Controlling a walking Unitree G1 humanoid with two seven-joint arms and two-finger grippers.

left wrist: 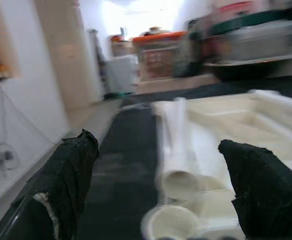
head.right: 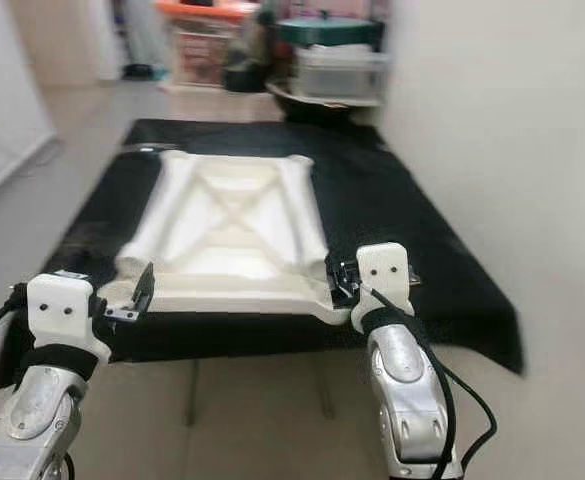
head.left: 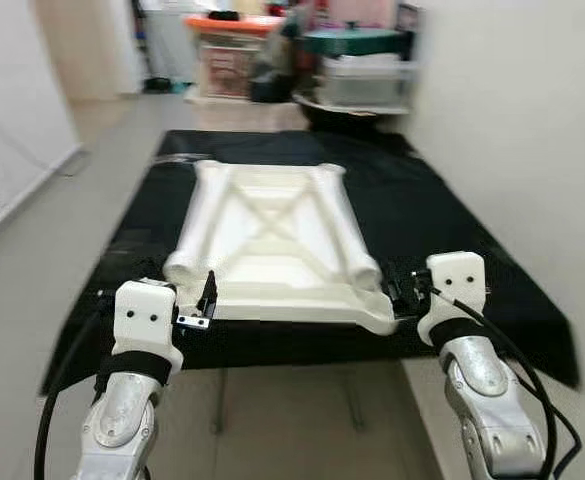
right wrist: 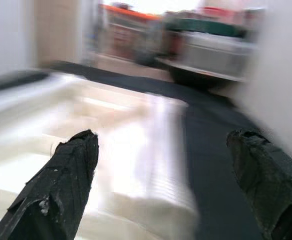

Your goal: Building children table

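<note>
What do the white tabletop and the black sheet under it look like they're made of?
The tabletop looks like moulded plastic: one off-white piece with rounded edges, cross ribs and a soft sheen. The legs lying on it look the same. The sheet is matte black and drapes over the edge, so probably cloth or felt, though blur leaves this open.

Silver arms, white wrist blocks (black cables), black-fingered left claw (head.left: 200,305).

Both silver arms extended forward, level, left gripper (head.left: 208,300) with fingers (left wrist: 68,175) spread wide, right gripper (head.left: 397,292) likewise spread, wrists straight, cables trailing.
</note>
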